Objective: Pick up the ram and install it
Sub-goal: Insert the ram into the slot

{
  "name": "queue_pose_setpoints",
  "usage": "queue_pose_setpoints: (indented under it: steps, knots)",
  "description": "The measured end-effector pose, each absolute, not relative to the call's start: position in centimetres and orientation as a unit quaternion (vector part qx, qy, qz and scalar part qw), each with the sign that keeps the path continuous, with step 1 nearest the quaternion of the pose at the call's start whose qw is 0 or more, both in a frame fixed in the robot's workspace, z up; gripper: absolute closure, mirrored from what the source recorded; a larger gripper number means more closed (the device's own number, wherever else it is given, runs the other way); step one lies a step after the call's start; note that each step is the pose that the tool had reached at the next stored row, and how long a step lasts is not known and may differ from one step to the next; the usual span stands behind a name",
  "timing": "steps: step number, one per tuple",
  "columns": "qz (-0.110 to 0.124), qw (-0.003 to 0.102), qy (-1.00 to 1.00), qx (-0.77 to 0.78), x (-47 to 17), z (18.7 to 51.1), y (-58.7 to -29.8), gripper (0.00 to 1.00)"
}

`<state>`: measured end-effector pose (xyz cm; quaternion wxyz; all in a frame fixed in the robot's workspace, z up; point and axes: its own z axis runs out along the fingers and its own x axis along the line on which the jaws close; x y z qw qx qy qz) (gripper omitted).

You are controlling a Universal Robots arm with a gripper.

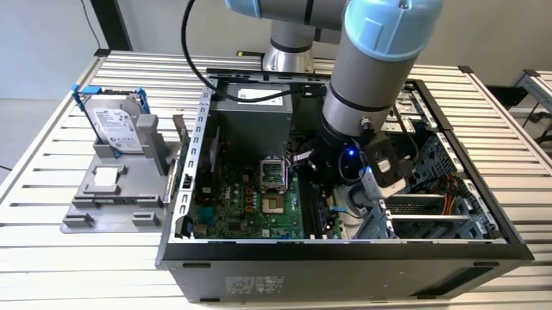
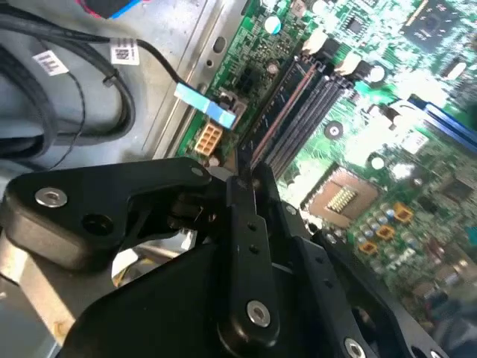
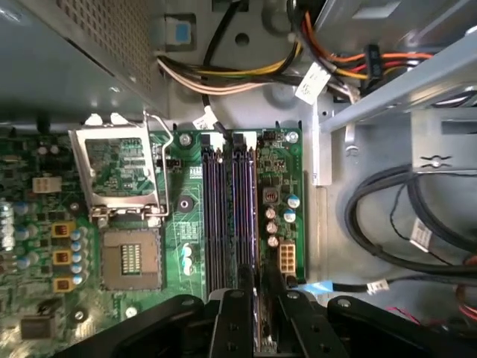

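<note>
The gripper is down inside the open computer case, fingers drawn narrow on the ram, which stands edge-down in a memory slot on the motherboard, apparently seated or nearly so.

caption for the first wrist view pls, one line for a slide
Claw poised over the motherboard's memory slots, beside the open CPU socket.

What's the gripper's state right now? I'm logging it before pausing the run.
Gripper: closed, holding the ram edge-on over the memory slots.
</note>
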<state>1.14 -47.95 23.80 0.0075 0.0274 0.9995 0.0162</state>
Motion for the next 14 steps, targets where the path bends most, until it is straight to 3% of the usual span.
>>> queue_pose_setpoints:
  steps: [4,11,12,14]
  knots:
    - [0.016,0.007,0.999,0.027,1.1,25.4,-48.0,0.0]
    - [0.016,0.007,1.0,0.026,1.1,25.4,-48.0,0.0]
    - [0.016,0.007,1.0,0.025,1.1,25.4,-48.0,1.0]
    - [0.016,0.007,1.0,0.025,1.1,25.4,-48.0,1.0]
